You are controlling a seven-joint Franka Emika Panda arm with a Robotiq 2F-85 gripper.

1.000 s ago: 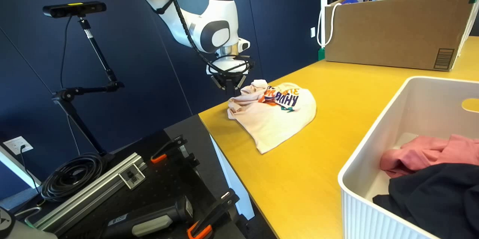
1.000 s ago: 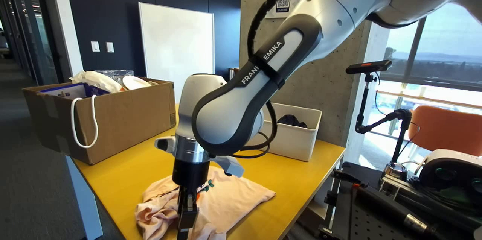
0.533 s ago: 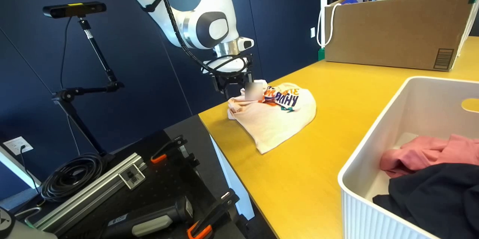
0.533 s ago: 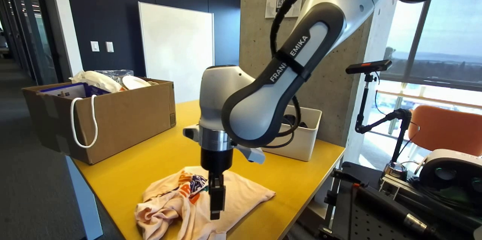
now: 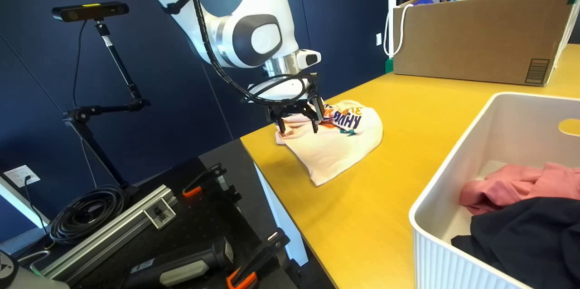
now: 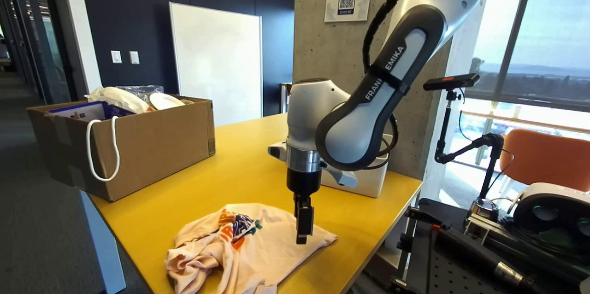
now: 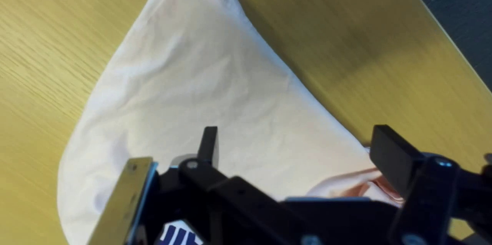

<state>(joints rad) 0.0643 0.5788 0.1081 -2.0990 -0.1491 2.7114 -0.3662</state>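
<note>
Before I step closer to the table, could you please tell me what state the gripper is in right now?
Gripper: open, jaws wide apart, holding nothing, above the pale printed cloth.

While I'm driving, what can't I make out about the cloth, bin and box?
Wrist view: most of the print on the pale cloth, hidden by the pincer and cut off below.
In an exterior view: parts of the white bin and dark cloth, cut off by the edges.
In an exterior view: the bin's contents, behind the arm.
Both exterior views: lower contents of the cardboard box, hidden by its walls.
</note>
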